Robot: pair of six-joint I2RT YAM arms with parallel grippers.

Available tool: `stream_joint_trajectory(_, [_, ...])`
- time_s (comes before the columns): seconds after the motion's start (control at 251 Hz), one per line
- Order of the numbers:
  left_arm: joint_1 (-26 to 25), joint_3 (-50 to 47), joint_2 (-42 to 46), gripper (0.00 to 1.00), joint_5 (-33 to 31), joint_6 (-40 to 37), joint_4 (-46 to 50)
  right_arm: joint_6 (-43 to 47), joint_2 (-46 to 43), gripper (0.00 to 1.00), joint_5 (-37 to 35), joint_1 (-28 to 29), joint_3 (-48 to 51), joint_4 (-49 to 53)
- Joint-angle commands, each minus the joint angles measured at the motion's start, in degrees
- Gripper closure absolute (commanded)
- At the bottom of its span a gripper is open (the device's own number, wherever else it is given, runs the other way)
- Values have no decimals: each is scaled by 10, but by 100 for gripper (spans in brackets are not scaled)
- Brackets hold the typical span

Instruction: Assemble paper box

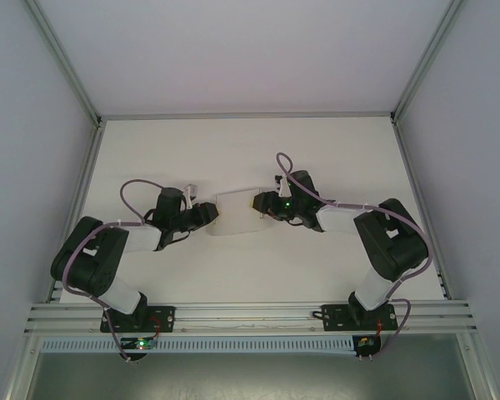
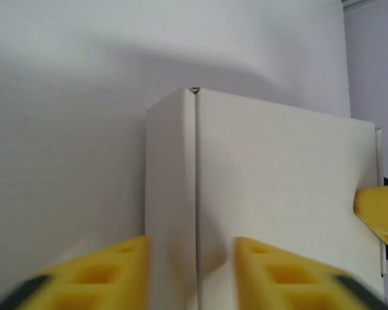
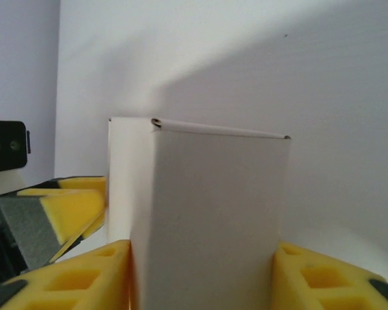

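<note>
The paper box (image 1: 233, 212) is a small white folded box at the table's middle, between both grippers. In the right wrist view the paper box (image 3: 207, 219) fills the gap between my right gripper's (image 3: 200, 278) yellow fingers, which are on both of its sides. My right gripper (image 1: 262, 204) is closing around its right end. My left gripper (image 1: 210, 214) is at its left end. In the left wrist view the paper box (image 2: 278, 194) shows a folded side panel and a seam. My left gripper (image 2: 191, 271) straddles that seam, its fingers apart, with a gap beside the right finger.
The white table (image 1: 233, 158) is walled by grey panels left and right, with an aluminium rail (image 1: 250, 315) along the near edge. Purple cables loop over both arms. My left gripper's yellow fingers (image 3: 64, 206) show beside the box's far end.
</note>
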State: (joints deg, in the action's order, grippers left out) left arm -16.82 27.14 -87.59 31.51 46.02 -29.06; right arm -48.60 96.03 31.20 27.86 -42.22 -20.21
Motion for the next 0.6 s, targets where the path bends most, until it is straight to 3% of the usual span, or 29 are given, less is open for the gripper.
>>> stream_joint_trajectory(0.0, [-8,31,64,49,-1,-46,72,-17,-37,57,22,-8,11,-17])
stream_joint_trajectory(0.096, [-31,70,133,37,-56,-105,174,-15,-57,59,23,-13,15,2])
stream_joint_trajectory(0.196, [-57,86,207,0,-94,-190,238,-12,-87,59,10,-16,22,40])
stream_joint_trajectory(0.307, [-119,89,264,0,-108,-345,290,-23,-124,57,18,-28,32,83])
stream_joint_trajectory(0.423, [-224,89,282,0,-113,-475,312,-40,-158,60,43,-49,34,144])
stream_joint_trajectory(0.499, [-294,85,291,0,-170,-539,304,-39,-186,60,48,-55,33,201])
stream_joint_trajectory(0.595, [-338,99,291,0,-246,-586,316,-33,-228,60,47,-62,33,259])
